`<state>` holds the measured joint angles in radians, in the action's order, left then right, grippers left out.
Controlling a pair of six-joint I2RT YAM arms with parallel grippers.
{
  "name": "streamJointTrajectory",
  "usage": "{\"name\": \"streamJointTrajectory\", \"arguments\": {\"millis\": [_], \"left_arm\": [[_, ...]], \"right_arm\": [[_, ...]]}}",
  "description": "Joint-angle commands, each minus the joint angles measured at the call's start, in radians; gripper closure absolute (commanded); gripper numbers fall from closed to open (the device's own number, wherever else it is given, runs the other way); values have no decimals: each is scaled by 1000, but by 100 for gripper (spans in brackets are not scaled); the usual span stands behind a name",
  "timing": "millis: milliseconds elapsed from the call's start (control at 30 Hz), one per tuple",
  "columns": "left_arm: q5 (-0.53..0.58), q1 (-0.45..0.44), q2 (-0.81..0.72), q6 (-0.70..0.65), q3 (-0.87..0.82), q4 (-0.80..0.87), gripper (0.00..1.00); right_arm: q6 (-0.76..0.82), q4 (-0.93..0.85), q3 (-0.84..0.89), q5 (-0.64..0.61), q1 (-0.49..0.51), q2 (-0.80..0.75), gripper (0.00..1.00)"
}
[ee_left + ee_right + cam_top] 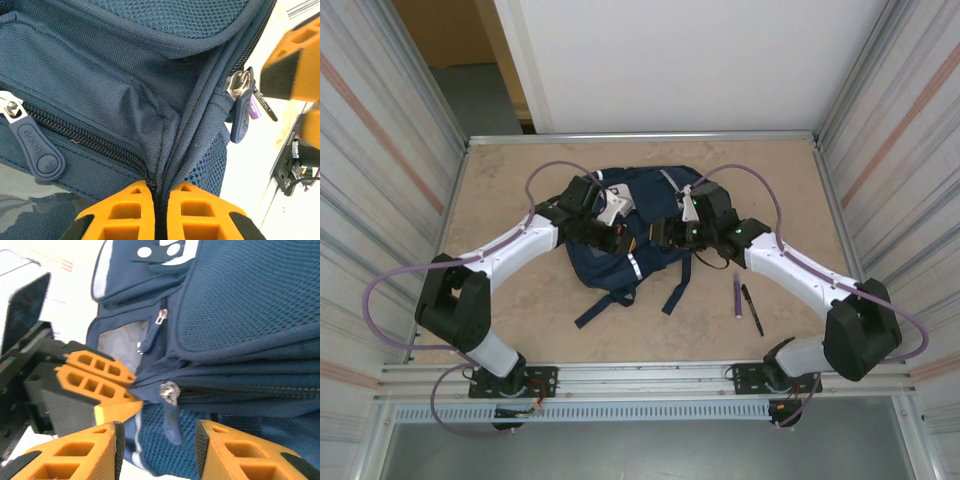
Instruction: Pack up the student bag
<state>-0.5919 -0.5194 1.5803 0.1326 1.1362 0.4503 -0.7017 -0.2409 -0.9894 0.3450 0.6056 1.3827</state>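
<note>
Left end effector (161,189) grips a seam of the backpack (125,95); right end effector (159,435) stands open around a zipper pull (173,417), apparently not touching.

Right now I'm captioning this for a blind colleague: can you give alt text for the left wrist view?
The orange left gripper, shut, pinches a seam of the navy student bag. A zipper pull marked GOOD lies at the left; a second pull hangs at the right.

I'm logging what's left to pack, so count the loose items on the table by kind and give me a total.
student bag: 1
pens: 2 (purple pen, black pen)
Total: 3
</note>
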Motion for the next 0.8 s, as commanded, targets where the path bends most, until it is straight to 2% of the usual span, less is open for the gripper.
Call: {"name": "streamJointTrajectory", "arguments": {"millis": [0,67,400,500,567,600,767], "left_arm": [[-100,-5,-28,23,19,-55,100],[-99,-6,-26,23,19,-55,100],[-99,-14,-16,18,11,-58,100],[-99,-16,-16,17,6,-60,100],[-86,-14,-20,10,0,-60,100],[-70,-13,-21,-3,0,-49,100],[96,-2,-10,-109,19,56,100]], "right_arm": [[16,-28,-8,15,3,30,56],[18,-14,-5,23,8,44,57],[37,34,-30,58,9,108,75],[44,26,-39,45,8,118,83],[45,11,-38,27,7,114,96],[49,-6,-40,17,6,108,100],[129,-176,-71,-48,-23,69,100]]}}
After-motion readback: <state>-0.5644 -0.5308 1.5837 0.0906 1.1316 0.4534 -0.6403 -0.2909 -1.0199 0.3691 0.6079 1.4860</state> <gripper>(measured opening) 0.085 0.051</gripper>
